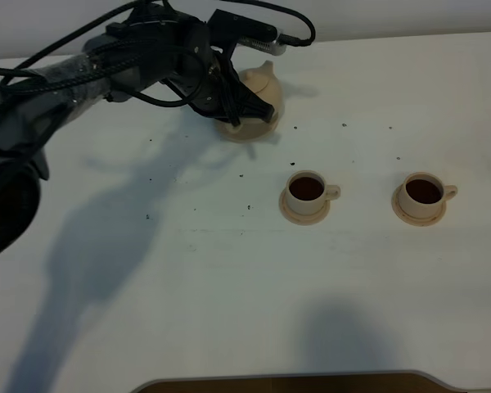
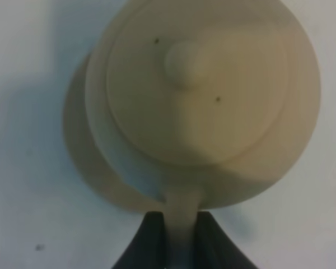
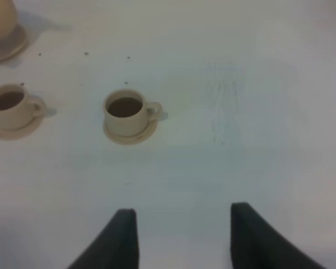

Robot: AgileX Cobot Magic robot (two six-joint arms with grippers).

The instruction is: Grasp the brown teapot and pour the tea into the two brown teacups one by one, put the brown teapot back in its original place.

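Note:
The brown teapot (image 1: 260, 92) stands at the back of the table over its wide round saucer (image 1: 244, 133), the original place. Whether it rests on it or hovers just above, I cannot tell. My left gripper (image 1: 239, 108) is shut on the teapot's loop handle (image 2: 182, 208), with the lid knob (image 2: 182, 61) beyond it. The two brown teacups (image 1: 307, 190) (image 1: 424, 192) sit on their small saucers to the right, both holding dark tea. In the right wrist view my right gripper (image 3: 182, 235) stands open and empty, well short of the nearer teacup (image 3: 126, 111).
Dark specks lie scattered over the white table (image 1: 229, 270) around the teapot and cups. The left arm and its cables (image 1: 82, 70) stretch across the back left. A dark curved cut-out (image 1: 286, 381) marks the table's front edge.

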